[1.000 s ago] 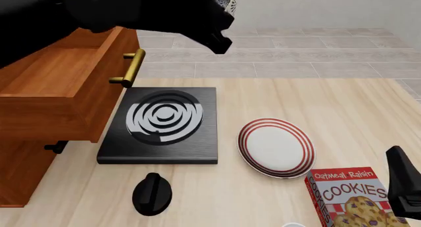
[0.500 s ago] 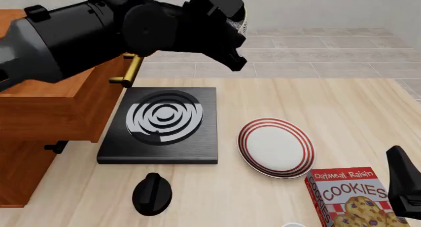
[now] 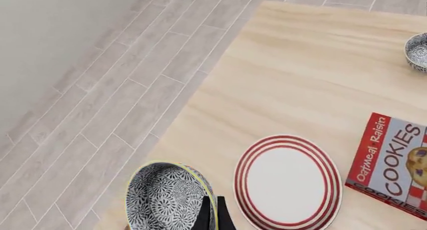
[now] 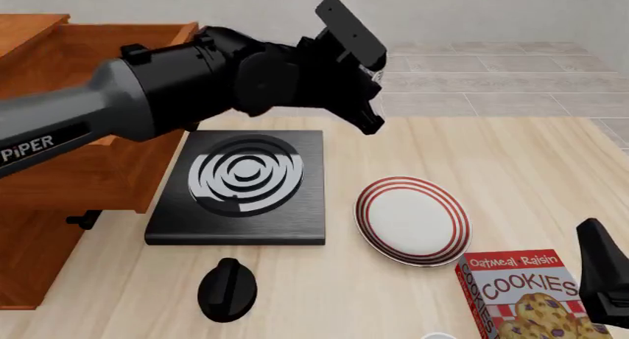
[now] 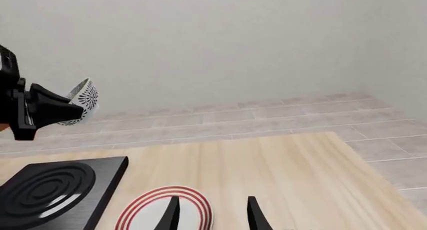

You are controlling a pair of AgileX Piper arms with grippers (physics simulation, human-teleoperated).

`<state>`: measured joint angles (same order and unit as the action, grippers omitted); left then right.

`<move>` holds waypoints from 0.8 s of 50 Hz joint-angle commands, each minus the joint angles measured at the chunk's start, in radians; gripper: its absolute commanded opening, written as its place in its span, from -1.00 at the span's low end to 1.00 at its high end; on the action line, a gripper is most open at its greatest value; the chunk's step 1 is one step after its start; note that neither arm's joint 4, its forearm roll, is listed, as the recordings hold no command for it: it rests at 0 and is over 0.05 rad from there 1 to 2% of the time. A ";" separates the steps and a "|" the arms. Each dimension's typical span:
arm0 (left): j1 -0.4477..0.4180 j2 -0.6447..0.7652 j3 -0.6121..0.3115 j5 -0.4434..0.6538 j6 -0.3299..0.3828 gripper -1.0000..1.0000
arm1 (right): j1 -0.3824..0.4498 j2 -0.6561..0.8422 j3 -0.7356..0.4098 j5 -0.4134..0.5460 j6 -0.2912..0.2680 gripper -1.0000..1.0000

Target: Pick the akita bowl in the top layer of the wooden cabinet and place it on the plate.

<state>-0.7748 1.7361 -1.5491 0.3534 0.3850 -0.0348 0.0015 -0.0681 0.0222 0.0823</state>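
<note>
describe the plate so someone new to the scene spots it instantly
On the pale wooden table, look just right of the black square stove with white rings. The plate lies flat there, behind and to the left of the cookies box. It is the only round white dish with red concentric rings at its rim; the akita bowl, black-and-white patterned, is held up by the left gripper.

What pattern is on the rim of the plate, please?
Red concentric rings on the white plate, clearest in the left wrist view.
</note>
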 commanded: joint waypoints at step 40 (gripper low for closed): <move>-0.043 0.137 0.052 -0.097 0.022 -1.00 | -0.007 0.003 -0.001 0.008 0.035 1.00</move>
<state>-0.8072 1.8421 -1.4845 0.2699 0.4012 -0.0408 0.0041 -0.0701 0.0309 0.1120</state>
